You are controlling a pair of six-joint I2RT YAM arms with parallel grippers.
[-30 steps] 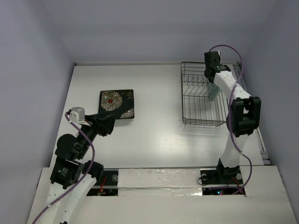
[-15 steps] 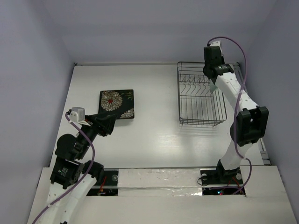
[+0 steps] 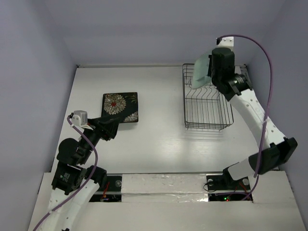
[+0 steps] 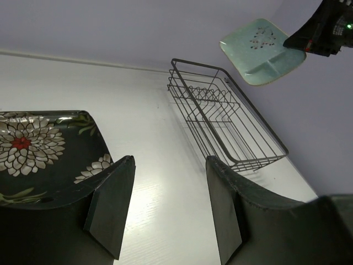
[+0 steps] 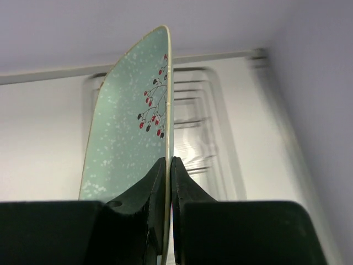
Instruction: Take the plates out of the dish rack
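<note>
White worktop point(image 3: 159, 139), pale walls. Dark wire dish rack point(image 3: 207, 124), 2 o'clock, apparently empty. Pale mint-green oblong plate point(image 3: 202, 72): aloft above rack's 12 o'clock end, right jaws clenched on its rim. Square black flowered plate point(image 3: 120, 108), 10 o'clock, flat; left jaws released, empty. Risk: thin rim pinch, plate may swivel or slip

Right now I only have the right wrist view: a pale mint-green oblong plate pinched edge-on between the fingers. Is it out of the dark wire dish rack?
Observer: Yes. The left wrist view shows the mint-green plate in the air above the wire dish rack, touching no wires.
Operator: Any plates in the rack?
Observer: None that I can see, only upright prongs.
Operator: And the left gripper?
Observer: Open, at the near edge of a square black flowered plate lying flat on the table.
</note>
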